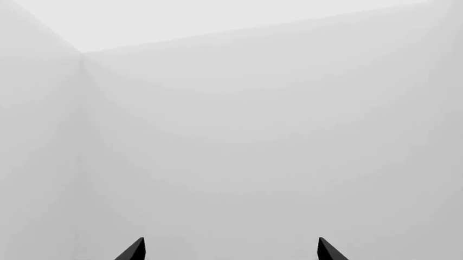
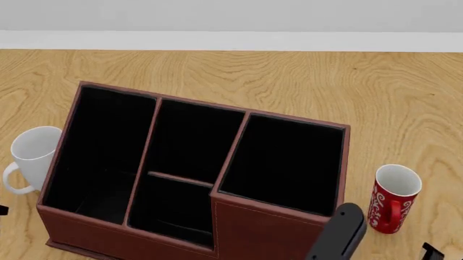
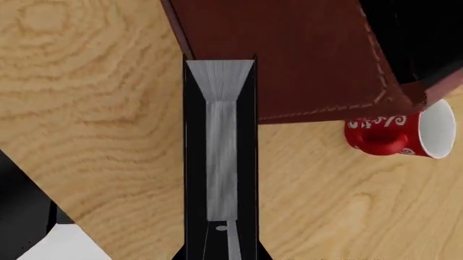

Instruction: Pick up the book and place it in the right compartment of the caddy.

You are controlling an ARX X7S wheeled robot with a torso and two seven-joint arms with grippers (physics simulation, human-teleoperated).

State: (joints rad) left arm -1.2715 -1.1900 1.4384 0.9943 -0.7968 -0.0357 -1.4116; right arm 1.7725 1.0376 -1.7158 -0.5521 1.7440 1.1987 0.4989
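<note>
The reddish-brown caddy (image 2: 253, 227) stands in the middle of the wooden table. Its right compartment (image 2: 285, 162) is black-lined and holds nothing. The black book (image 2: 339, 233) is tilted just outside the caddy's front right corner, its top below the front wall's rim. In the right wrist view my right gripper (image 3: 220, 254) is shut on the book (image 3: 220, 135), white page edges facing the camera, its far end near the caddy's outer wall (image 3: 289, 59). My left gripper (image 1: 231, 250) is open and empty, facing only white walls.
A white mug (image 2: 32, 157) stands against the caddy's left side. A red mug (image 2: 391, 197) with white lettering stands to the right of the caddy, close to the book; it also shows in the right wrist view (image 3: 402, 132). Bare wooden table lies behind the caddy.
</note>
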